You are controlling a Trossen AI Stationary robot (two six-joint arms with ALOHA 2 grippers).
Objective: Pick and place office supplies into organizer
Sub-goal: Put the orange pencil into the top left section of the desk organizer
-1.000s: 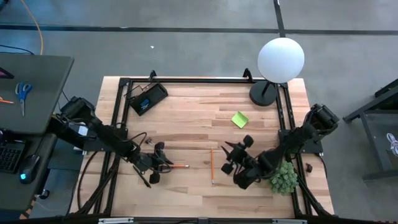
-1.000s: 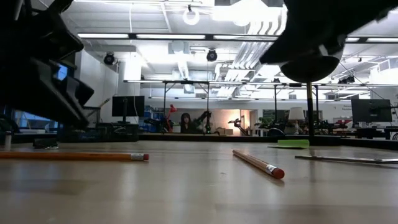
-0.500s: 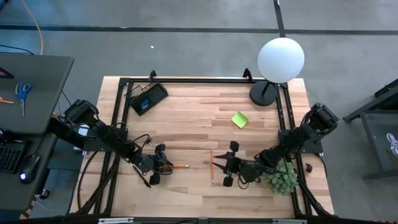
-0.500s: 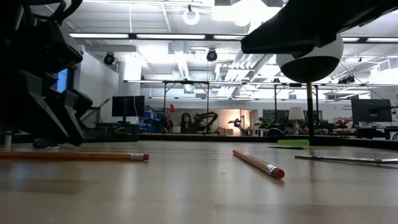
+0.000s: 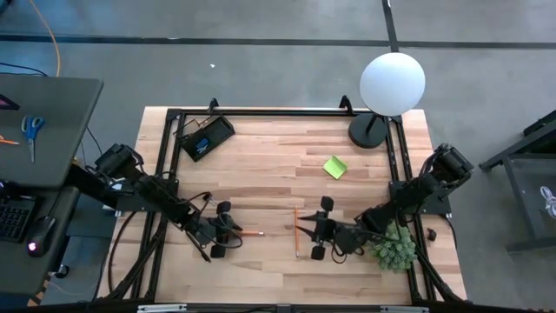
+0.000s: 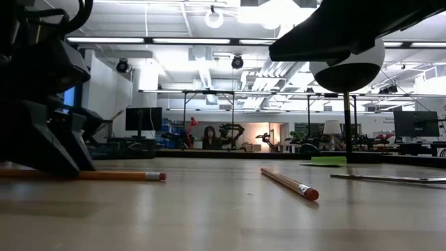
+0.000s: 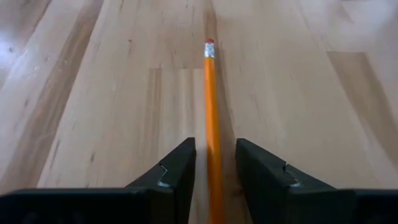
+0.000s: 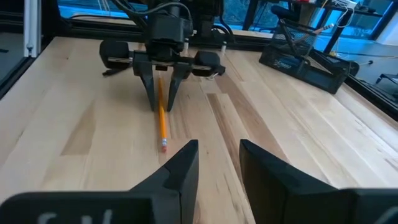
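An orange pencil [image 5: 250, 233] lies flat on the table, its eraser end [image 7: 209, 45] pointing toward the table's right edge. My left gripper [image 5: 234, 233] is open and low at the table. Its fingers [image 7: 180, 168] stand on either side of the pencil's back half with small gaps. A wooden pencil [image 5: 295, 230] lies flat just left of my right gripper [image 5: 306, 231], which is open, empty and above the table. The black organizer [image 5: 206, 137] stands at the far left. A lime-green sticky-note pad [image 5: 334, 166] lies toward the far right.
A lamp with a round black base [image 5: 369, 130] and a white globe [image 5: 393, 83] stands at the far right corner. A green bushy plant [image 5: 395, 250] sits by the right arm. A small dark item lies near the right arm. Bare wood lies between the pencils.
My left gripper has come down to the table, and its fingers now stand around the orange pencil. My right gripper has gone toward the table's left edge, up to the wooden pencil, then kept still. Neither pencil has moved.
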